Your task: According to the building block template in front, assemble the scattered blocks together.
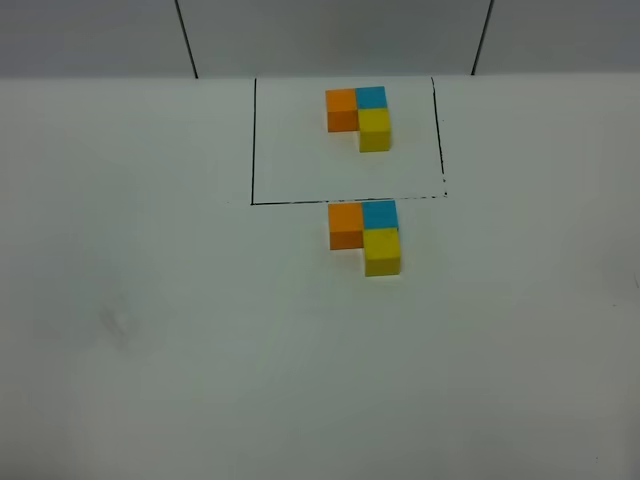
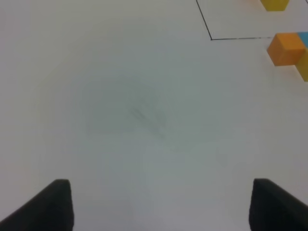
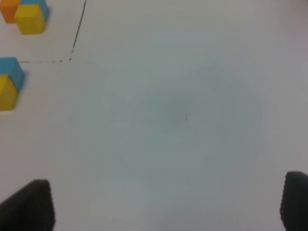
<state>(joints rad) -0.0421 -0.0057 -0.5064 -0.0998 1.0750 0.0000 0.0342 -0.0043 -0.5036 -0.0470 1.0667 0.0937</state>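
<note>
The template stands inside the black outlined rectangle point(image 1: 254, 140): an orange block point(image 1: 341, 108), a blue block point(image 1: 371, 97) and a yellow block point(image 1: 375, 130) joined in an L. Just in front of the rectangle, a second orange block point(image 1: 346, 224), blue block point(image 1: 380, 213) and yellow block point(image 1: 382, 251) touch in the same L shape. My left gripper point(image 2: 161, 204) is open and empty, well to the left of this group; its orange block point(image 2: 286, 48) shows in the left wrist view. My right gripper point(image 3: 166, 204) is open and empty, off to the right; the group's blue block point(image 3: 12, 70) shows there. Neither gripper shows in the exterior high view.
The white table point(image 1: 150, 330) spreads around the blocks. Its back edge meets a grey wall point(image 1: 330, 35) behind the rectangle. The rectangle's front line is partly broken near its right corner point(image 1: 440, 195).
</note>
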